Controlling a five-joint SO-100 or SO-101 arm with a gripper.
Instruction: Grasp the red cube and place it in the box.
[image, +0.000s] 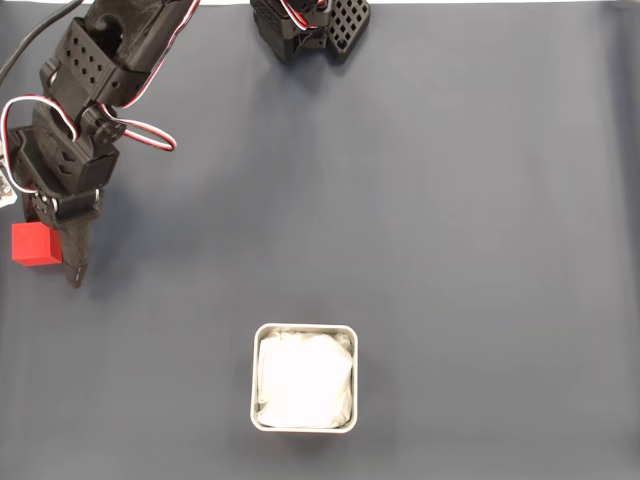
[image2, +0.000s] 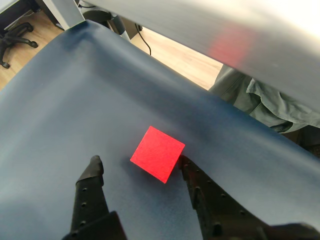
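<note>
Red cube: far left of the cloth in the fixed view, between my fingertips.
Gripper: jaws wide — nothing held.
Grasp: square up to the flat faces, then close.
Box: well apart, near centre.

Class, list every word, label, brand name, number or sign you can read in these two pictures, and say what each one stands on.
None: no readable text appears in either picture.
The small bright red cube has plain faces.
The square metal-rimmed box with white lining carries no label.
The black perforated claw and the dark blue table cover show no markings.
</note>
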